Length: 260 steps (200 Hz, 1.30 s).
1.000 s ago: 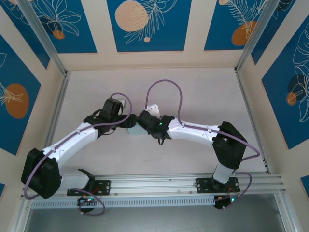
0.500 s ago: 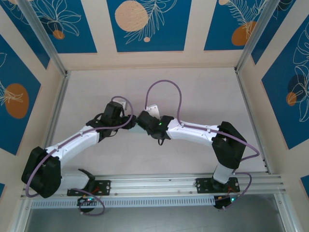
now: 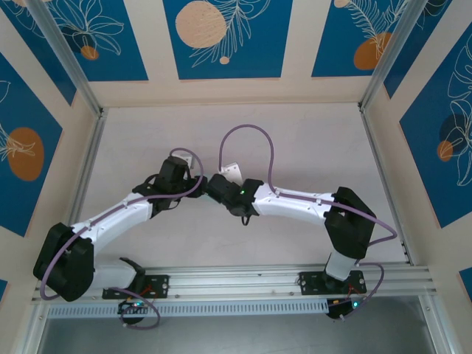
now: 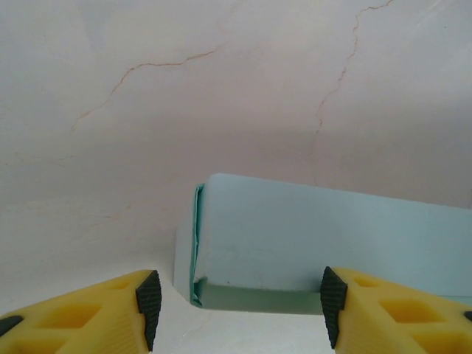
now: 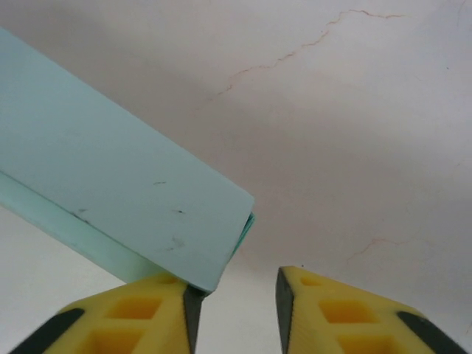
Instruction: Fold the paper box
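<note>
Left gripper (image 4: 240, 306) parted with nothing clamped, pale-blue paper box (image 4: 317, 236) lying on the table (image 4: 147, 110) just ahead, between its fingers, right gripper (image 5: 236, 306) likewise parted and empty, box corner just beside one fingertip.

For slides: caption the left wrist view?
Open left pincer poised at one end of the pale-blue paper box on the table.

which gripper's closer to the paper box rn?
Right, it seems. A box corner meets one right gripper fingertip; the box lies off to that side. The left gripper is open, the box end just ahead of its tips.
</note>
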Each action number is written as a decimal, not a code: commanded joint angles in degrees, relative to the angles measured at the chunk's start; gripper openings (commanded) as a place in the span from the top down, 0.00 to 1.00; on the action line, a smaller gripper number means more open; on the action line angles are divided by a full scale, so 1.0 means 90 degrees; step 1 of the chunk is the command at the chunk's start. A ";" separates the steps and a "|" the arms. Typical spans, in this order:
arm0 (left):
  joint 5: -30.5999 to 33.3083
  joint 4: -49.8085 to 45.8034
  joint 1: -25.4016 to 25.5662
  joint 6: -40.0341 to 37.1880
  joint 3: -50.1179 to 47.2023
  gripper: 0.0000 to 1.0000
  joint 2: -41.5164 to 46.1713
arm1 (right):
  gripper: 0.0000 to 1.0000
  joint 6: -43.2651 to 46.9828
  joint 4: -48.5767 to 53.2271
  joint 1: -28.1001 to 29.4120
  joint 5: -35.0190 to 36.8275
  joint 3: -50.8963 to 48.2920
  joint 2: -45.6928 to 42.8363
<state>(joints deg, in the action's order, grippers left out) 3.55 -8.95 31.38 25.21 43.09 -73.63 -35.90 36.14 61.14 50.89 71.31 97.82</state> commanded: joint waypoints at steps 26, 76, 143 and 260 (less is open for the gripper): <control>0.0220 -0.0798 0.0135 0.0002 -0.0204 0.42 -0.0358 | 0.56 0.0169 -0.0036 0.0171 -0.0309 0.0063 -0.0413; 0.0242 -0.0752 0.0165 -0.0001 -0.0196 0.45 -0.0398 | 0.51 0.0296 -0.0731 0.0137 -0.0926 -0.0313 -0.1226; 0.0268 -0.0907 0.0169 0.0131 -0.0252 0.44 0.0094 | 0.40 -0.0803 -0.0707 -0.0859 -0.1961 -0.0309 -0.1292; 0.0054 -0.0242 -0.0130 -0.1001 0.1198 0.00 -0.0151 | 0.21 -0.1644 -0.1241 -0.1534 -0.3187 -0.0785 -0.1103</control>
<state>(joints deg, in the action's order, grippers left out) 6.48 -14.02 31.48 20.43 51.51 -70.22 -48.03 27.42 48.42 26.24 66.43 87.22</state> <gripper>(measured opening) 0.999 0.786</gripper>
